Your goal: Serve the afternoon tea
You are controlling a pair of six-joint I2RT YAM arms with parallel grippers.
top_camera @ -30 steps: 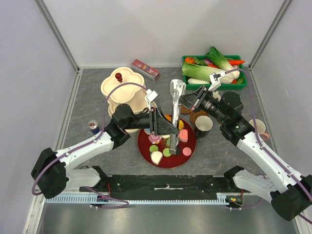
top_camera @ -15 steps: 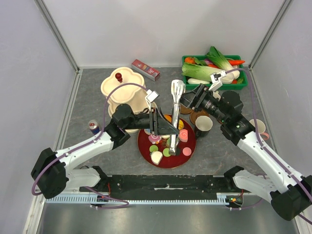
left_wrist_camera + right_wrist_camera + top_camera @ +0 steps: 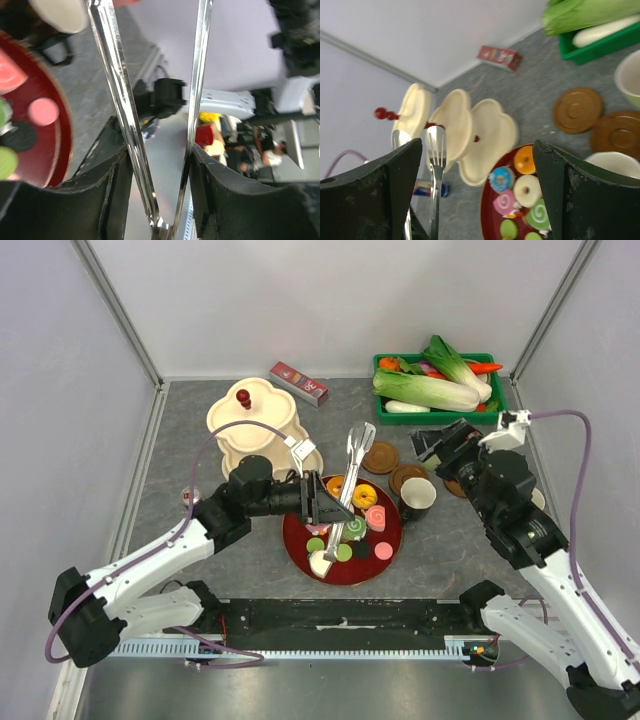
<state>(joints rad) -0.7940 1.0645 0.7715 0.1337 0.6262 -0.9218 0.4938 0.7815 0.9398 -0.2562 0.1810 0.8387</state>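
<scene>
The left end effector (image 3: 320, 502) clenches shiny metal tongs (image 3: 355, 455) over a round red plate (image 3: 296, 540).
The right end effector (image 3: 432, 445) hangs released.

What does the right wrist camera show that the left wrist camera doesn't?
Only the right wrist view shows the cream tiered stand, the red box, two brown coasters, the green crate and the right pincer, open and empty. Only the left wrist view shows the left pincer shut on the tongs. Both views show the tongs and the red plate with round sweets on it.
</scene>
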